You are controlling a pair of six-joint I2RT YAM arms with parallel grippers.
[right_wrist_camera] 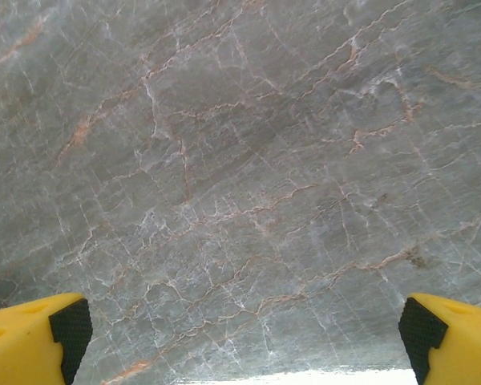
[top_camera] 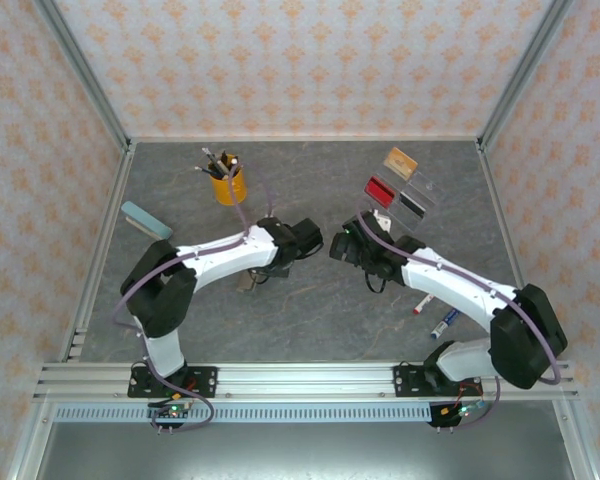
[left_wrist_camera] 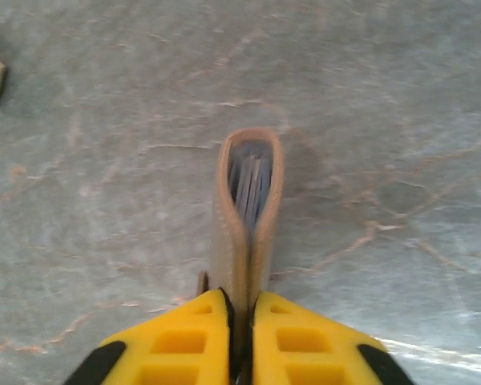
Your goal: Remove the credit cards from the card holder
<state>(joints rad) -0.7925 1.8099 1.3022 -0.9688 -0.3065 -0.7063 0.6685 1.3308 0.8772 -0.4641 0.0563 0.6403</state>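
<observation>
Holder (left_wrist_camera: 248,212) folded shut, seen edge-on over the table (left_wrist_camera: 401,120), its near edge clamped between the close-set jaws of the left gripper (left_wrist_camera: 240,311). Three cards (top_camera: 381,190), red, black and tan, lie flat well to the right of and beyond the holder, by a clear tray (top_camera: 426,184); thin layers show inside the fold, so I cannot tell whether the holder is empty, but the task looks mostly or wholly done. Right gripper (right_wrist_camera: 247,329) near the holder's right, jaws wide apart, empty.

Matt veined stone-look table (right_wrist_camera: 248,160), leathery card holder (left_wrist_camera: 239,241)
</observation>
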